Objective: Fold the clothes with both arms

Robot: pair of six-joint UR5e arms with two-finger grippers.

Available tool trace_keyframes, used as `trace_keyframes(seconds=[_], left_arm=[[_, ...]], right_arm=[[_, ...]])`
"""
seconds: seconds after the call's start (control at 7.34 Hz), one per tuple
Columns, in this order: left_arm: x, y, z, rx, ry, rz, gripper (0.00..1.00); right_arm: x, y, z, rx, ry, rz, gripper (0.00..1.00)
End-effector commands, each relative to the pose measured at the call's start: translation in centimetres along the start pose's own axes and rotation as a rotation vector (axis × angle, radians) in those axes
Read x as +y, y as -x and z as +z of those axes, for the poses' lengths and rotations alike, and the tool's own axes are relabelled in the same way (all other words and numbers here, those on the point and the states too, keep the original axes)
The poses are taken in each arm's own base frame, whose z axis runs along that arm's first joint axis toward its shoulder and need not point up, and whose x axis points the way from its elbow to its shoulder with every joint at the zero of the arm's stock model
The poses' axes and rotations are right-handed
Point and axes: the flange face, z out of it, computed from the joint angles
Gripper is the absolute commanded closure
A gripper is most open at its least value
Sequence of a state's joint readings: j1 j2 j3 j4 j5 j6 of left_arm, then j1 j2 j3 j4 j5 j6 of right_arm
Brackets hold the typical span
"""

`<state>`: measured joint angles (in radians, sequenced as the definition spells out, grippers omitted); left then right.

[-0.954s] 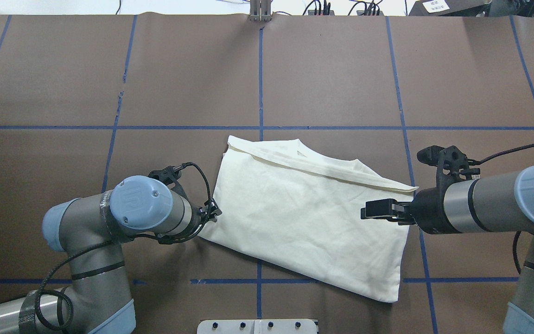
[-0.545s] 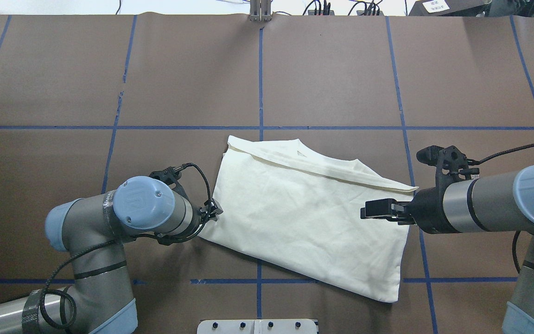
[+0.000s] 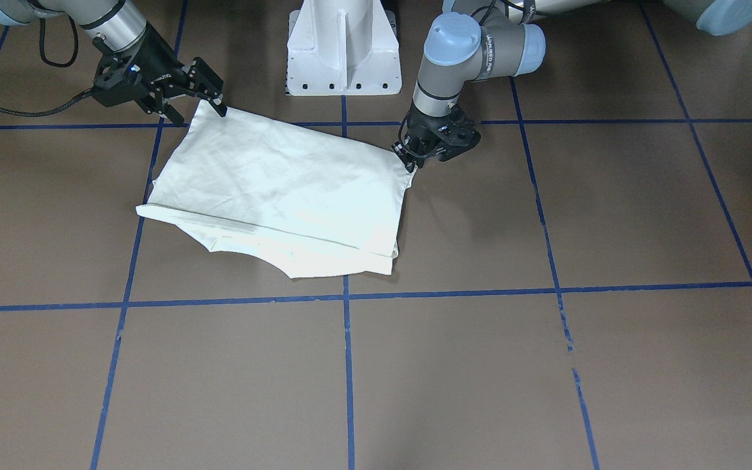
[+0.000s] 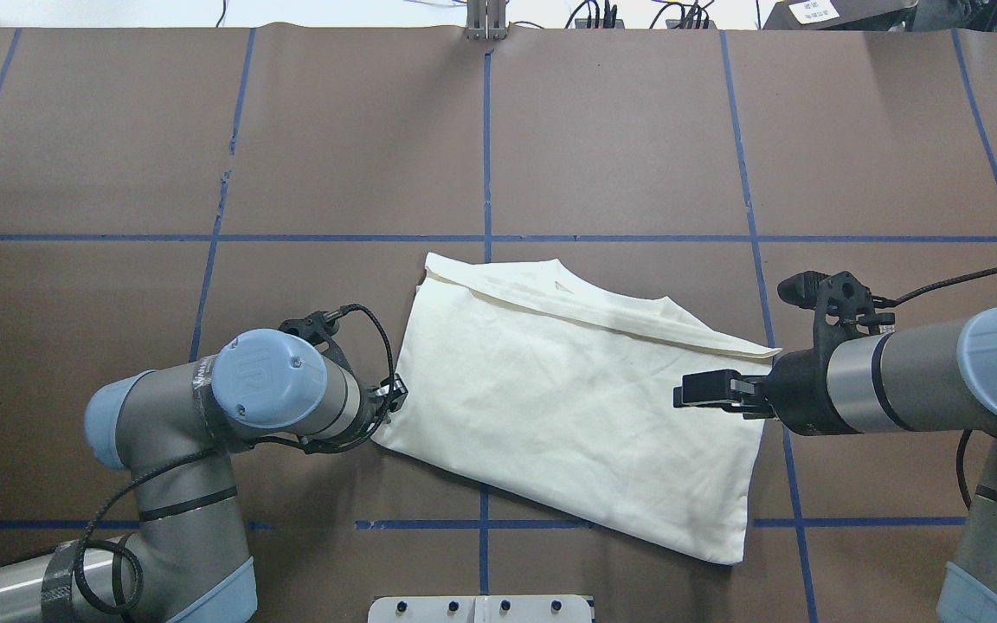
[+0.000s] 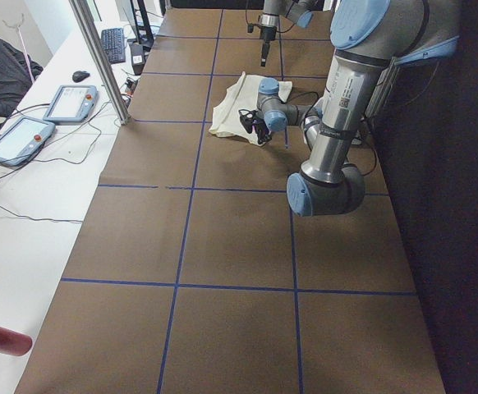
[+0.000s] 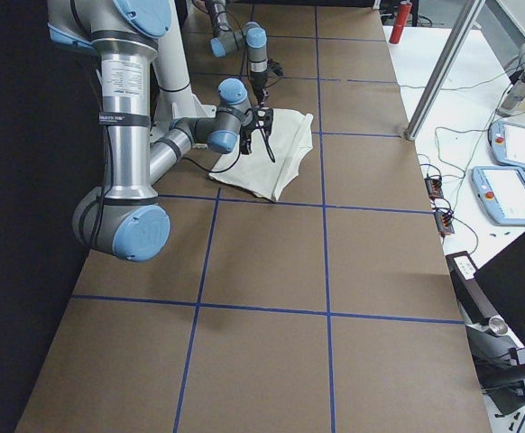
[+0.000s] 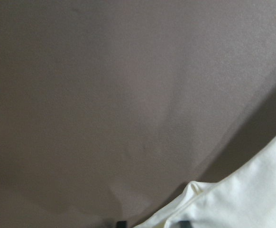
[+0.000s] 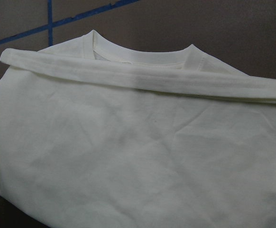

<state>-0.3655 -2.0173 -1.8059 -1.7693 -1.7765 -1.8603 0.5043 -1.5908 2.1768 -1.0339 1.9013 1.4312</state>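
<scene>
Now the left gripper (image 3: 410, 162) is pinching a corner of the cream shirt (image 4: 568, 407). The right gripper (image 3: 213, 91) is hovering spread open over the shirt's other end. Between them the shirt is lying folded, plain side up, neckline farther out than the fingers. Around it the brown table (image 4: 637, 130) is showing blue tape lines (image 4: 485, 147). Farther out, a white bench (image 5: 25, 205) is carrying teach pendants (image 5: 73, 103).
</scene>
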Motion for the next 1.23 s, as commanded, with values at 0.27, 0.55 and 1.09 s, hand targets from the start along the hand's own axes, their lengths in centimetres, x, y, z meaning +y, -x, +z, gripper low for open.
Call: trace_keyframes(seconds=[0.27, 0.55, 1.09], left_arm=[[-7.1, -1.0, -2.0, 0.005, -0.091, 0.020, 1.00], [-15.7, -3.0, -1.6, -0.026, -0.186, 0.030, 1.00], [-27.9, -13.3, -1.4, 0.037, -0.302, 0.131, 1.00]], right_arm=[[-0.1, -0.1, -0.2, 0.000, -0.004, 0.002, 0.00], [-0.6, -0.3, -0.4, 0.003, -0.014, 0.008, 0.00], [-1.6, -0.9, -0.9, 0.009, -0.036, 0.020, 0.00]])
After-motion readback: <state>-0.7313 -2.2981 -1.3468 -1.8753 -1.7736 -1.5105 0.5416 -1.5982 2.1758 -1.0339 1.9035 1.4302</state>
